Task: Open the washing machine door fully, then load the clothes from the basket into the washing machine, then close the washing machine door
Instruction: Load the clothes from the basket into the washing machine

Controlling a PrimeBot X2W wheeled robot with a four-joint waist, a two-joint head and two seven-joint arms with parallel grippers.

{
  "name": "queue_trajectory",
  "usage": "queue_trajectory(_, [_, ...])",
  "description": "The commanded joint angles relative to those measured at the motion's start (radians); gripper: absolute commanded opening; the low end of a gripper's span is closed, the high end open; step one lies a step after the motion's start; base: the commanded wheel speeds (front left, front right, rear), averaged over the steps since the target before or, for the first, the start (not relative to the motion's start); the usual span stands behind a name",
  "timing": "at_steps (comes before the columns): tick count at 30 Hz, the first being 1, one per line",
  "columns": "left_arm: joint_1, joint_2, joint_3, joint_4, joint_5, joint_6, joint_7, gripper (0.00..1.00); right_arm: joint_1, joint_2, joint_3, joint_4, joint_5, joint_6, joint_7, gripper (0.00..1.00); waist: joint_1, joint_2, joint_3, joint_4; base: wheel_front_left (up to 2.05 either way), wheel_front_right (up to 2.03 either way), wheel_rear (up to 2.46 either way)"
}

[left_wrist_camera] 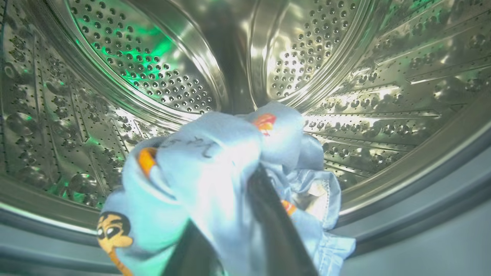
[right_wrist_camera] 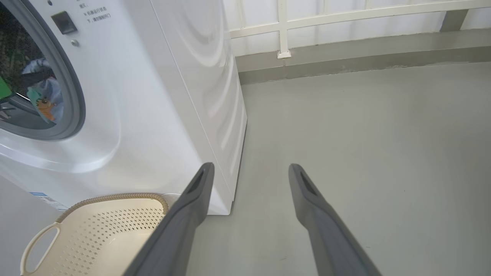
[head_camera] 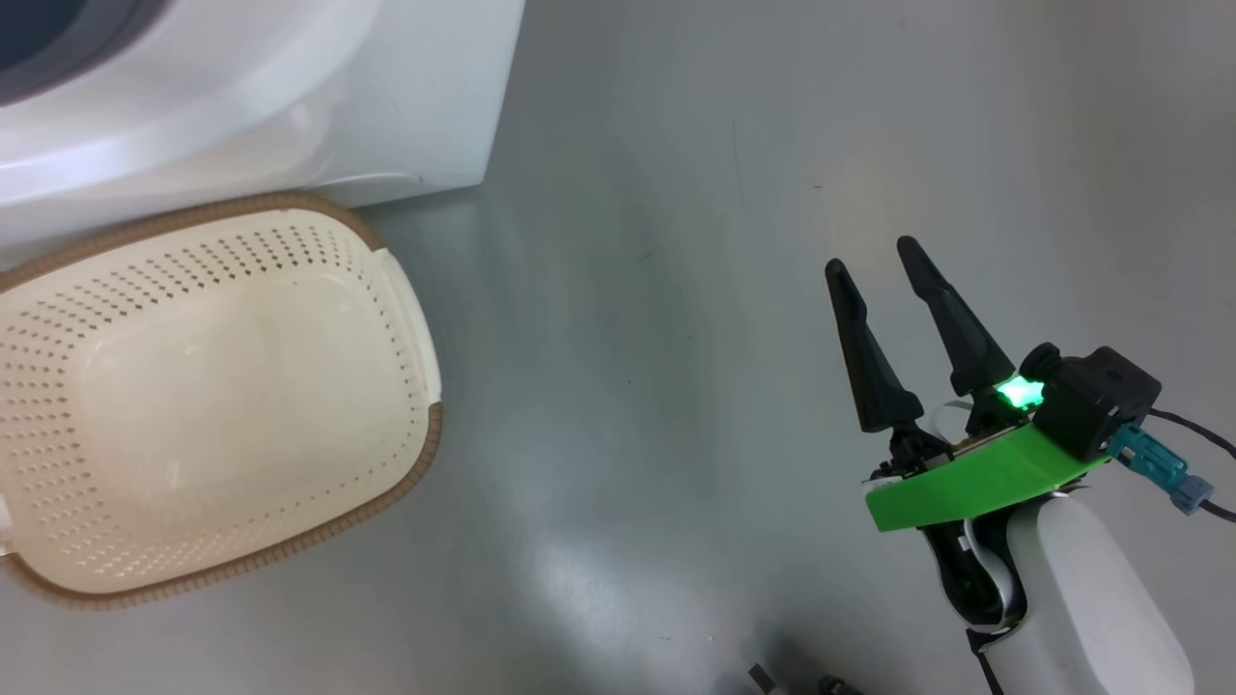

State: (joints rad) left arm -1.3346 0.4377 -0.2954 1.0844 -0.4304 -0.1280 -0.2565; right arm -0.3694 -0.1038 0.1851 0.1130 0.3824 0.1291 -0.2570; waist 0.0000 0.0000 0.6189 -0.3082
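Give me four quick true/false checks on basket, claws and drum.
1. The basket is empty. True.
2. The right claw grips a garment. False: it is open and holds nothing, above the floor.
3. The left claw is in the drum, shut on blue clothes. True.
4. The basket sits far from the washer. False: it lies right in front of it.
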Motion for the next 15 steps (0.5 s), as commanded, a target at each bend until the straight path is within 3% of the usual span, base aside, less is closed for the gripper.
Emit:
queue_trajectory(1, [-0.037,0.039,-0.004,0.007,0.003,-0.002,-0.005,1.00,0.015,-0.002,0.014,-0.020,0.009,0.002,-0.005,1.00,0.0000,0.0000,-0.003,0.006,0.00,0.00,0.00])
queue_trajectory(15, [-0.059,0.010,-0.139,0.064,-0.141,-0.003,0.079,1.00,0.015,-0.005,-0.001,-0.020,0.006,0.002,-0.005,1.00,0.0000,0.0000,-0.025,0.055,0.00,0.00,0.00])
